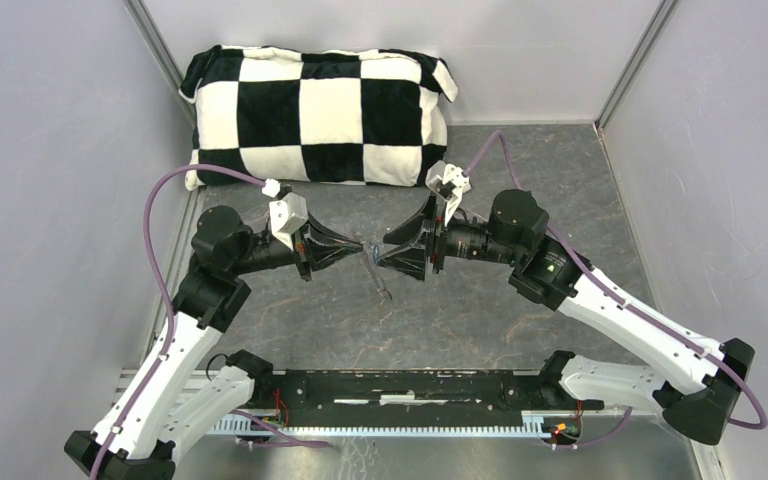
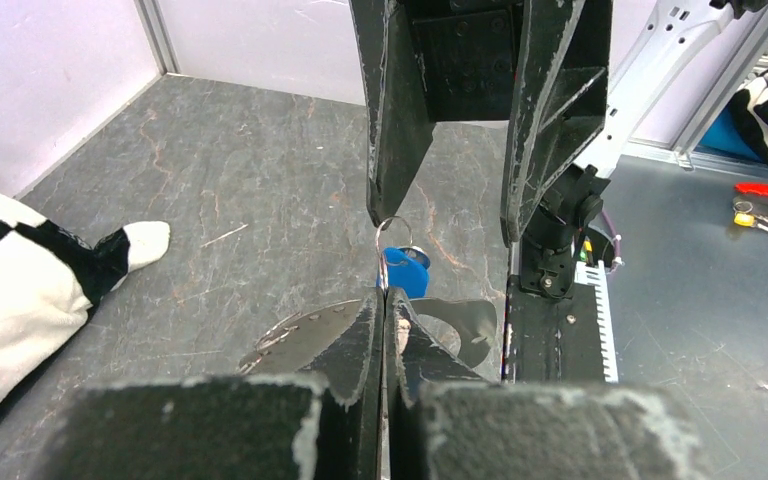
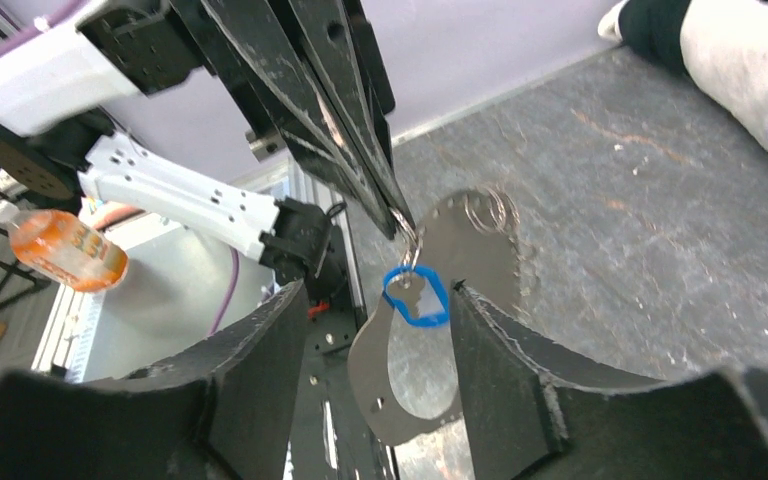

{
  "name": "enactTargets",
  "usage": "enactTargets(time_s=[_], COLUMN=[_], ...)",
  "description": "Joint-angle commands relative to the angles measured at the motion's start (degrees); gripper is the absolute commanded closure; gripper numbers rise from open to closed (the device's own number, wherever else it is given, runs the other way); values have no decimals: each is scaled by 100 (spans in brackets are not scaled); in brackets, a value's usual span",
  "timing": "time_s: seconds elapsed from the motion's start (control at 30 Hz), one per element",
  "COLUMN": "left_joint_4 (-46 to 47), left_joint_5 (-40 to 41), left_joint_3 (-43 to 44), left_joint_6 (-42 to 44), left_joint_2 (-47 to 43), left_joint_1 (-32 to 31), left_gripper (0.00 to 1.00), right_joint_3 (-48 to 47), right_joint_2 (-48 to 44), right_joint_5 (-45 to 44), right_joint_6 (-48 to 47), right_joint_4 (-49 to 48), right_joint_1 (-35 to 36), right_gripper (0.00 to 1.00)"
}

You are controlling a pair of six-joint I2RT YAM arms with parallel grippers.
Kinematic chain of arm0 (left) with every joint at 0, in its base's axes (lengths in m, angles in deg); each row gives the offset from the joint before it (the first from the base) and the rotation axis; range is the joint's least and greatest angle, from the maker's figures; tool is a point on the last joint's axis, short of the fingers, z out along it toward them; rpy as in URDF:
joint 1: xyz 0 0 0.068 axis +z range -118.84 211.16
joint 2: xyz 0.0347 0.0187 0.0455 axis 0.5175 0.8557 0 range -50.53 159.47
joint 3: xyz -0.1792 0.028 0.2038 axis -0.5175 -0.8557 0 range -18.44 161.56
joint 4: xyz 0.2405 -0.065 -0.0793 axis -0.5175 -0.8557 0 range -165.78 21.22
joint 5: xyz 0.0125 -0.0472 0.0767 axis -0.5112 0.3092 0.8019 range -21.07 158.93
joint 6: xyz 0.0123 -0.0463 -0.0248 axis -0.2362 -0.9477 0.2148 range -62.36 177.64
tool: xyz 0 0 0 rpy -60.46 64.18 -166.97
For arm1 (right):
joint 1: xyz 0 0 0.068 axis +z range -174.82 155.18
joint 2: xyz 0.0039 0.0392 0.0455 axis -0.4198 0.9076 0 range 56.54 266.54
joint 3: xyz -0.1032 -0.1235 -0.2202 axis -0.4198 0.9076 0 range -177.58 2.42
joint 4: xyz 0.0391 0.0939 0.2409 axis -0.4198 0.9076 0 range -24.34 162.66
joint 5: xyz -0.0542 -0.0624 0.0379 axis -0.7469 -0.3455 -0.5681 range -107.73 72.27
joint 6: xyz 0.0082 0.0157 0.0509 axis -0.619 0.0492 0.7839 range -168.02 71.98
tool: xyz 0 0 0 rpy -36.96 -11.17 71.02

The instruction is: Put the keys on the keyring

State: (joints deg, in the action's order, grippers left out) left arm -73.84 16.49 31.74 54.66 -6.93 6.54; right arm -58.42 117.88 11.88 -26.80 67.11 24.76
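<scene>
Left tool [image 2: 384, 298]: wire ring [image 2: 392, 230], blue-headed key [image 2: 407, 272]

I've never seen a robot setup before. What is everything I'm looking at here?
Pillow: 1, black-and-white checked, back of table.
Table: 1, grey stone-look, under everything.
Ring: 1, thin wire, above the key.
Key: 1, blue head, on the ring.
Keyring: 1, silvery flat loop, next to the key.
Bottle: 1, orange, off the table.
Left arm and right arm: 2, white and black, meeting mid-table.
Left end effector: 1, black, shut on the ring.
Right end effector: 1, black, open, facing it.
</scene>
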Motion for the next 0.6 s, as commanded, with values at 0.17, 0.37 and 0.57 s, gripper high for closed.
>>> enactTargets(time_s=[0.17,0.37,0.57], left_joint_4=[423,483,761], left_joint_5=[-93,-115,-66], left_joint_3=[53,-24,-8], left_joint_6=[-159,-44,-73], left_joint_2=[-111,-243,-247], left_joint_1=[-25,-26,-25], left_gripper=[98,98,98], right_joint_3=[42,147,271], right_joint_2=[169,198,67], right_joint_5=[10,258,332], right_joint_6=[480,724,807], right_joint_4=[-856,-1007,-1007], right_joint_1=[-192,-289,-350], right_gripper=[59,91,100])
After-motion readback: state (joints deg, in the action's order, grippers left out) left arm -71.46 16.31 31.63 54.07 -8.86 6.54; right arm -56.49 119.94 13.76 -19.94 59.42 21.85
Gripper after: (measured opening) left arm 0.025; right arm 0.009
